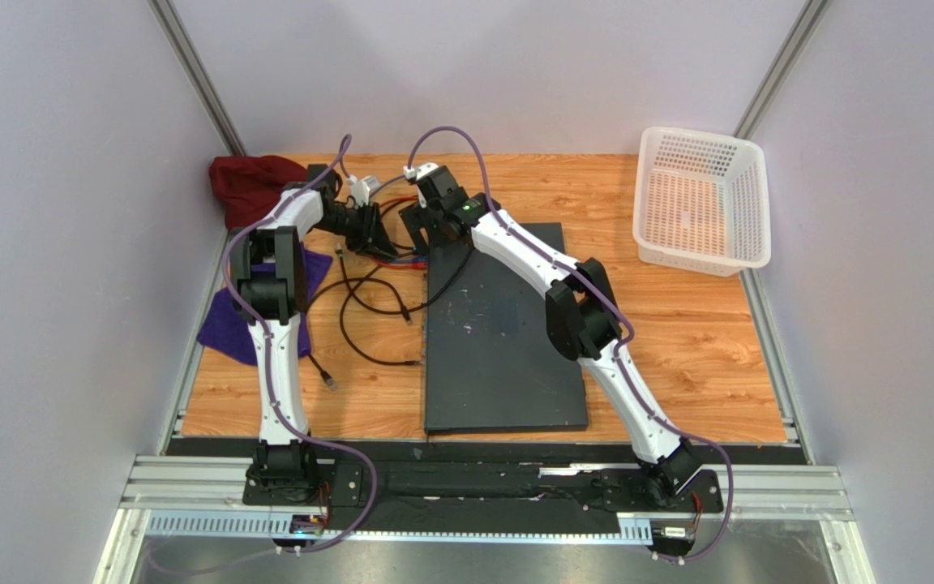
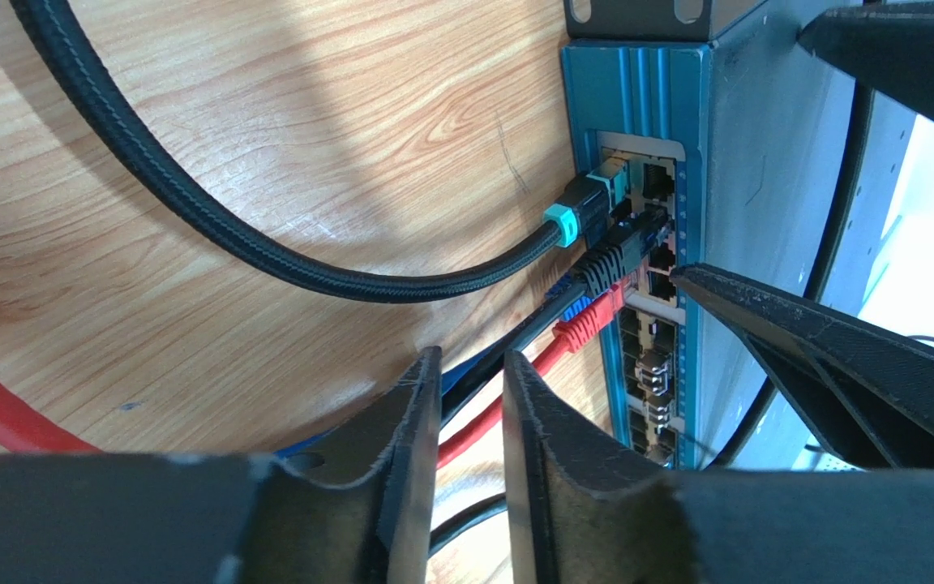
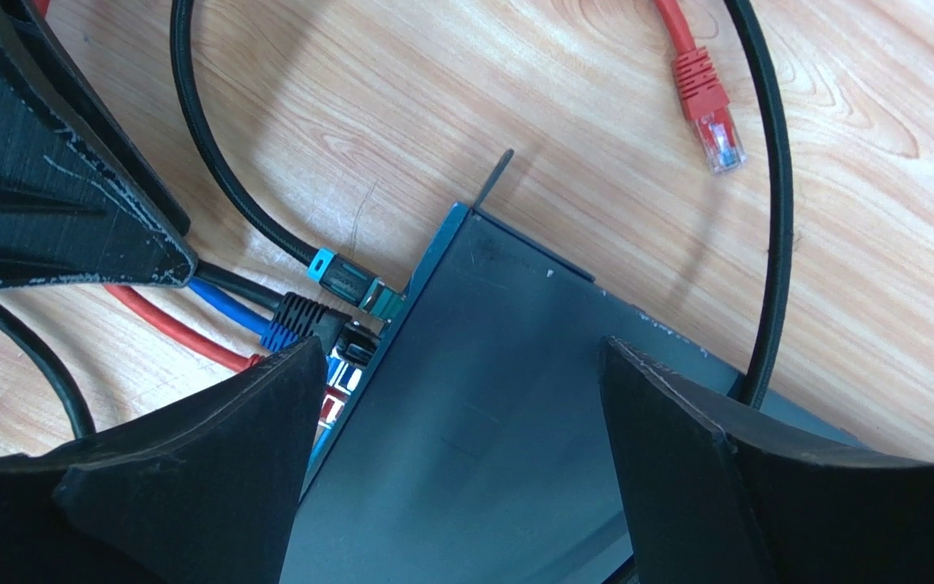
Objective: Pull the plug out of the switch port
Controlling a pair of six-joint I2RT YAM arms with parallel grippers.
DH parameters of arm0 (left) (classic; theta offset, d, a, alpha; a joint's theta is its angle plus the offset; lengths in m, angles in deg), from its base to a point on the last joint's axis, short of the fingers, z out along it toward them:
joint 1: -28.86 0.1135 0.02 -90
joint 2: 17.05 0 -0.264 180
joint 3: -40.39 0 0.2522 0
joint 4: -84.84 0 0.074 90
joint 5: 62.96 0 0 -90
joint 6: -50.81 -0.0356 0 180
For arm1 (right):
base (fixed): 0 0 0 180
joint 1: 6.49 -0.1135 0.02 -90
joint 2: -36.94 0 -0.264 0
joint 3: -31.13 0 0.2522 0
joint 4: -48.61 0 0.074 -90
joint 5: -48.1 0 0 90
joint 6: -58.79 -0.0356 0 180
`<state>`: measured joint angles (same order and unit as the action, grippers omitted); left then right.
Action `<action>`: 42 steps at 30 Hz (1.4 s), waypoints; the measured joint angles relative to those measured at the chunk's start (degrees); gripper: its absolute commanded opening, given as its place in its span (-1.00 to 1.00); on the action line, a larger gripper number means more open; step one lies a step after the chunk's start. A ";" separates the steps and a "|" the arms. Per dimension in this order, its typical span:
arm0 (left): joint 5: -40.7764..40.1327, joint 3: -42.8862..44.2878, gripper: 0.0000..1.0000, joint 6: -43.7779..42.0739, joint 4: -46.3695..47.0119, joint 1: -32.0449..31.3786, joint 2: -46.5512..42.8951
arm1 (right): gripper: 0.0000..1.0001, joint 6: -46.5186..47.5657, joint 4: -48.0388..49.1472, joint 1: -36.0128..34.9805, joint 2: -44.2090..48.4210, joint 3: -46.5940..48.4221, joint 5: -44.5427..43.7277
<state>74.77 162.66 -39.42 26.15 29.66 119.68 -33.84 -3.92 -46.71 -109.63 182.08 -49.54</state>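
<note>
**Both tools at the port corner of the switch**

Switch: the large flat dark grey metal switch lies flat mid-way across the wooden table. Its teal-blue port face is at the far left corner, where my two arms meet.

Ports: four leads run into the port face close together. They are a black braided cable ending in a teal-collared plug, then a black-booted plug, a blue-booted plug and a red-booted plug. A loose red plug with a clear tip lies on the table, apart from the switch.

Left tool: low over the table, pointing at the port face, fingers drawn close with only a narrow slot between them. The red and blue leads cross that slot. I cannot tell whether the fingers pinch them or sit above them.

Right tool: released, fingers spread wide over the switch's top at the port corner.

Elsewhere: a white mesh plastic basket far right, a dark red cloth far left, and a purple cloth beneath my left arm
</note>
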 measured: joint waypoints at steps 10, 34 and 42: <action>0.17 0.42 -0.70 0.00 0.00 0.07 0.00 | 0.59 -0.70 -1.31 -0.61 0.42 -0.44 -2.69; 1.31 0.39 -0.71 -0.13 0.48 0.09 0.00 | 0.28 -1.77 -0.35 -3.37 0.33 -1.97 -12.59; 2.23 0.15 -0.52 -0.31 1.03 0.11 0.00 | 0.29 -0.52 0.48 -4.48 -0.17 -2.60 -16.35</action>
<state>77.00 162.81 -39.73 27.18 29.77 119.68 -34.37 -3.44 -51.20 -109.80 179.48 -65.89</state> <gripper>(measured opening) 0.192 0.650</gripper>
